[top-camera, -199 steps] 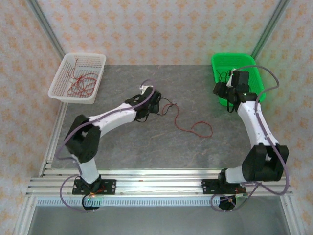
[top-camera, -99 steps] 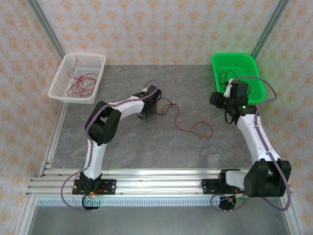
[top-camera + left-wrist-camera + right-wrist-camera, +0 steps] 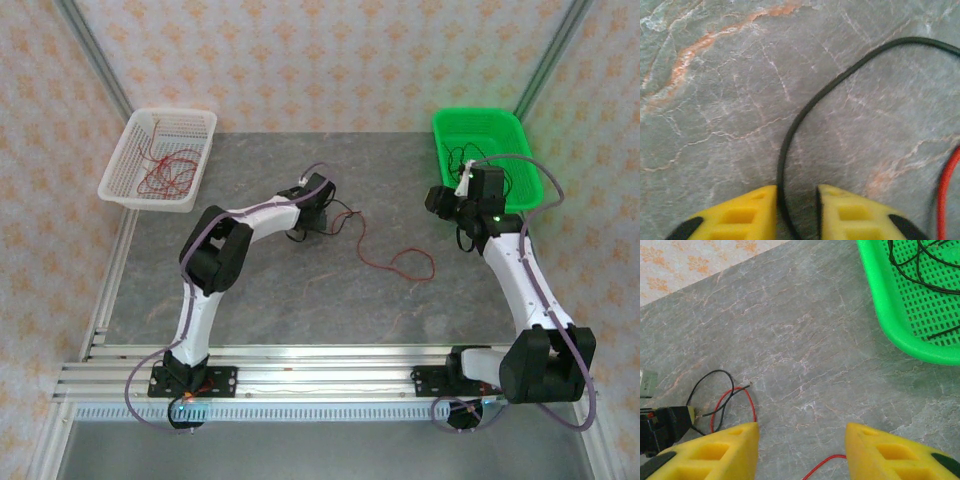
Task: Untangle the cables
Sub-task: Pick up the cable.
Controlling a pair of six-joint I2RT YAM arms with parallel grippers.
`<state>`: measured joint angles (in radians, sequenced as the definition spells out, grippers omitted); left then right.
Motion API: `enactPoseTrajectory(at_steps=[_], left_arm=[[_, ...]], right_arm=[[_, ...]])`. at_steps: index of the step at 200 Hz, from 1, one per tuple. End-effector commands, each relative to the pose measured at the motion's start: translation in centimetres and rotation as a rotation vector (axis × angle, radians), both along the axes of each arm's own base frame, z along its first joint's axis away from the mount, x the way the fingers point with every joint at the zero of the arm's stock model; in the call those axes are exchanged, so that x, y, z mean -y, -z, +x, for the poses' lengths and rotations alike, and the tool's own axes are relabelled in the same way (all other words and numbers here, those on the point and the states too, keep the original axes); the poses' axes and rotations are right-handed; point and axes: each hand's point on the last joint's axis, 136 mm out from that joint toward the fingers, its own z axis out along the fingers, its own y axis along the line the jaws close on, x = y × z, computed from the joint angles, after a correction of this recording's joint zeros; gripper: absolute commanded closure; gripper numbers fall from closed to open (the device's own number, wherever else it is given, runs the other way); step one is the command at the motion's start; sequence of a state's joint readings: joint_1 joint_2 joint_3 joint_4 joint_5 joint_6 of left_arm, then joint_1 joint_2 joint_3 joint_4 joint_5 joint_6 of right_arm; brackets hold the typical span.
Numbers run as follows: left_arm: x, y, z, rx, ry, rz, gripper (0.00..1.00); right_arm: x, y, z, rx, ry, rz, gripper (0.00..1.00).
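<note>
The bench (image 3: 300, 310) carries a white basket (image 3: 148, 201) at the far left and a green basket (image 3: 478, 113) at the far right. Red cables (image 3: 165, 178) lie in the white basket and black ones (image 3: 912, 277) in the green, so the sorting looks partly done. One tangled pair is left on the open stone.

The right tool (image 3: 802, 432) hangs near the green basket's near corner. Its jaws are wide and nothing is between them. The left tool (image 3: 796, 192) is down at the bench near the middle. Its jaws are narrow and straddle the black cable (image 3: 781, 165), with a sliver of gap showing beside the wire. I cannot tell that it is pinched.

That black cable curves away from the left tool and crosses the red cable (image 3: 364, 250). The red cable runs right and ends in a loose loop between the two arms.

The step in hand looks like the pick of the last black cable. The next move calls for the left jaws to close fully on the thin wire. A slow lift and pull should then draw the black cable out of the red. If the red drags along, the right tool could pin or grip it.
</note>
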<state>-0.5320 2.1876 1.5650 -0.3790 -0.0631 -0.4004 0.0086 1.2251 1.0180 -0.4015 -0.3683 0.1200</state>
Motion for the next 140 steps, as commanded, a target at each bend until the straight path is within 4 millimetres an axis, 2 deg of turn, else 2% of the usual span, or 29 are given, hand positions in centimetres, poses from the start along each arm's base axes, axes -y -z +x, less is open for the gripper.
enactPoseTrajectory(at_steps=[1, 7, 21, 41, 75, 100, 124, 136, 140], left_arm=[[-2.1, 4.3, -0.7, -0.064, -0.029, 0.113, 0.95], [-2.3, 4.2, -0.7, -0.058, -0.035, 0.114, 1.0], [-2.3, 3.6, -0.7, -0.033, -0.043, 0.104, 1.0], [-1.9, 1.2, -0.4, 0.028, -0.044, 0.073, 1.0], [-0.4, -5.5, 0.2, 0.147, -0.011, 0.009, 1.0], [1.1, -10.3, -0.1, 0.213, 0.023, -0.026, 1.0], [2.5, -13.7, -0.7, 0.265, 0.05, -0.061, 1.0], [3.1, -14.2, -1.0, 0.273, 0.061, -0.067, 1.0], [3.1, -15.8, -1.3, 0.3, 0.06, -0.086, 1.0]], right_arm=[[-0.4, -0.9, -0.1, 0.039, -0.006, 0.017, 0.52], [-0.4, -0.9, -0.2, 0.041, -0.007, 0.017, 0.52], [-0.6, -0.8, -0.2, 0.04, -0.014, 0.022, 0.52], [-1.1, -0.6, -0.3, 0.035, -0.033, 0.046, 0.52], [-2.8, -0.8, -0.2, 0.044, -0.083, 0.091, 0.52], [-5.2, -1.1, -0.2, 0.049, -0.151, 0.119, 0.52], [-8.1, -1.0, -0.2, 0.048, -0.229, 0.168, 0.52], [-9.2, -0.9, -0.1, 0.047, -0.255, 0.188, 0.52], [-9.5, -0.8, -0.1, 0.047, -0.259, 0.191, 0.52]])
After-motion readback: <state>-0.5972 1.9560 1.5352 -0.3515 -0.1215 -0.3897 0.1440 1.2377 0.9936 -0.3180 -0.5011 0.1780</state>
